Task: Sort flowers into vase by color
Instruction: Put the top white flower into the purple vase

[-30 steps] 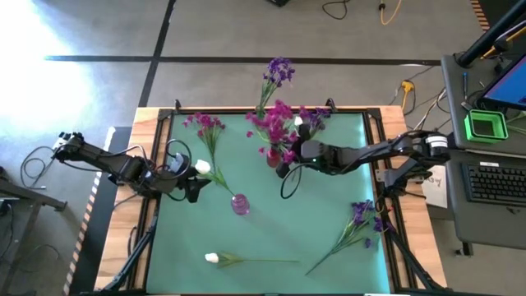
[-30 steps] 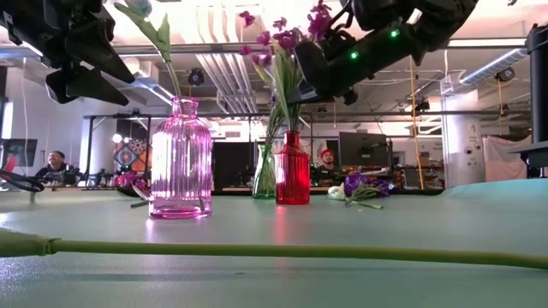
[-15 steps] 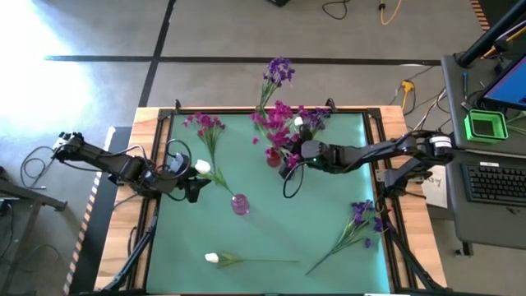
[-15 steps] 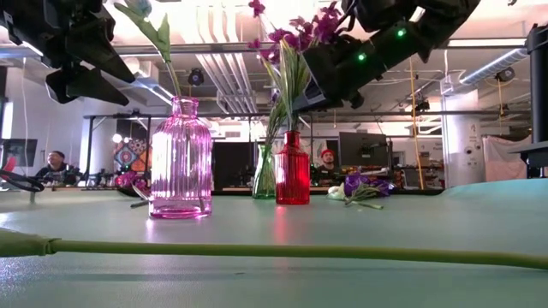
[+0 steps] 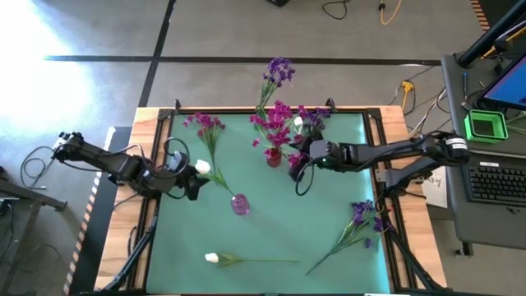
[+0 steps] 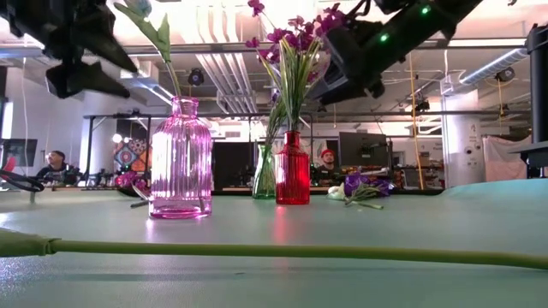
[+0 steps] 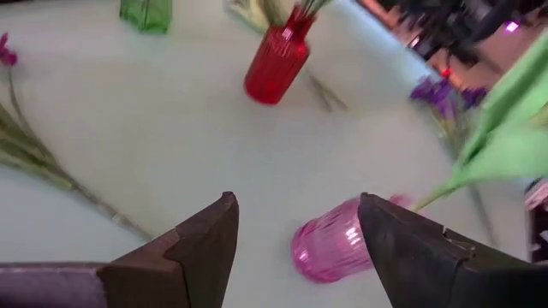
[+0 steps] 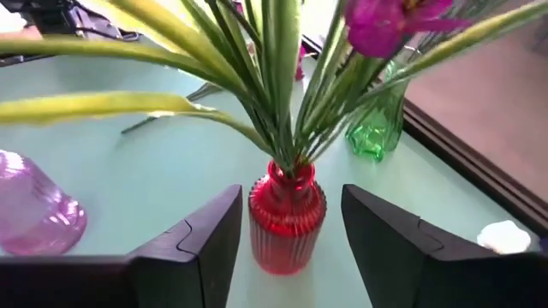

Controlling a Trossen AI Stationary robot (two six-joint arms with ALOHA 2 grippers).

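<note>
The right gripper (image 5: 294,158) is now sitting a little off the red vase (image 5: 274,155), toward the right arm's side of the table — a second ago it was tight against the stems there, and since then its jaws have been spreading, so they are now standing apart with nothing between them. The magenta flowers (image 5: 275,122) are standing free in the red vase, upright in the low view where they were leaning a second ago. In the right wrist view the red vase is showing between the two open fingers (image 8: 202,249), apart from both.

The left gripper (image 5: 192,177) is hanging where it was, above the table near the pink vase (image 5: 240,203), its jaws spread and empty. A white flower (image 5: 202,168) is leaning out of the pink vase toward that gripper.

Around them: a green vase (image 6: 265,172) behind the red one is holding a purple flower (image 5: 279,71). Another magenta flower (image 5: 204,124) is lying near the far left corner of the table (image 5: 271,222), a purple flower (image 5: 361,217) is lying near the right edge, and a second white flower (image 5: 212,258) is lying along the near edge — its stem is crossing the foreground of the low view.
</note>
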